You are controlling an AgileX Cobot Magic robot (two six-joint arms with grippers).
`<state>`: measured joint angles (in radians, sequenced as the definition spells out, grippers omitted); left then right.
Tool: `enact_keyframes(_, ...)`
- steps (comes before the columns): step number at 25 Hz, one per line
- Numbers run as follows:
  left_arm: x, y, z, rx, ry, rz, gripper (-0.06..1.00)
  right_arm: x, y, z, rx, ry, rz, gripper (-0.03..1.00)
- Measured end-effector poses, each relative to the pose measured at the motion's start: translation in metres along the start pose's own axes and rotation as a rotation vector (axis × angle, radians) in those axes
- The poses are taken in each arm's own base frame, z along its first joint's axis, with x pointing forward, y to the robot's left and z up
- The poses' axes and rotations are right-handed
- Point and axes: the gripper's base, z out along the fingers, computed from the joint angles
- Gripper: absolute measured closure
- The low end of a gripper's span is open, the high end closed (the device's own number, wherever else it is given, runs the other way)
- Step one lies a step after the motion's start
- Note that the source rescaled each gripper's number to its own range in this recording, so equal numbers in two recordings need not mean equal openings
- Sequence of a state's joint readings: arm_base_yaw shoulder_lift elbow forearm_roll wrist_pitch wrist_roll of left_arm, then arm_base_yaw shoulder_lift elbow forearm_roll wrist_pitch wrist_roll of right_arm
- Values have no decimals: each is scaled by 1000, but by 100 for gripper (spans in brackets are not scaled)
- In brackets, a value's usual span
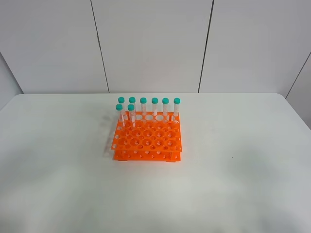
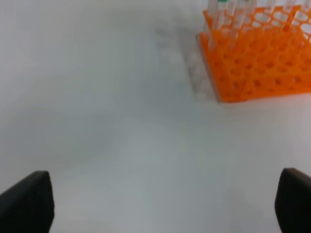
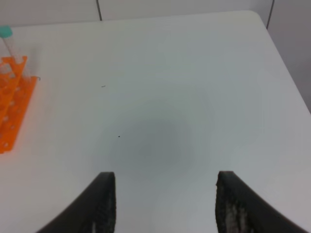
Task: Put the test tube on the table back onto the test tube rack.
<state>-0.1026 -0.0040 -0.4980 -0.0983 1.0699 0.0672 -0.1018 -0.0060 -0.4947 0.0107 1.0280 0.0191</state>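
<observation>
Test tubes, slim clear plastic with teal screw caps: eight counted, all upright in the bright orange plastic two-tier rack [image 1: 147, 136]. Six fill the back row; two stand in the next row at its left end, e.g. one at [image 1: 130, 114]. No tube seen lying loose on the large plain white matte table [image 1: 243, 160] in any view, so the task's tube is judged already back in the rack, kept vertical by the stacked hole tiers.

Left gripper [image 2: 165, 201]: jaws fully spread, empty, hanging over bare tabletop with the rack's corner ahead. Right gripper [image 3: 165, 204]: jaws wide apart, nothing between them, rack edge off to one side. Both arms judged parked clear.

Surface clean apart from a few tiny specks. Behind: pale panelled wall with dark vertical seams.
</observation>
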Motion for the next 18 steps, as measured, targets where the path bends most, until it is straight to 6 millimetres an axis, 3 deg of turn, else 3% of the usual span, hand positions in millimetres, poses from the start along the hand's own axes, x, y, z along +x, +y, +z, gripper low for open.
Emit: enact_keyframes(18,0,0,0,0,-2,9,-6,0,0,0,0,0,0,22)
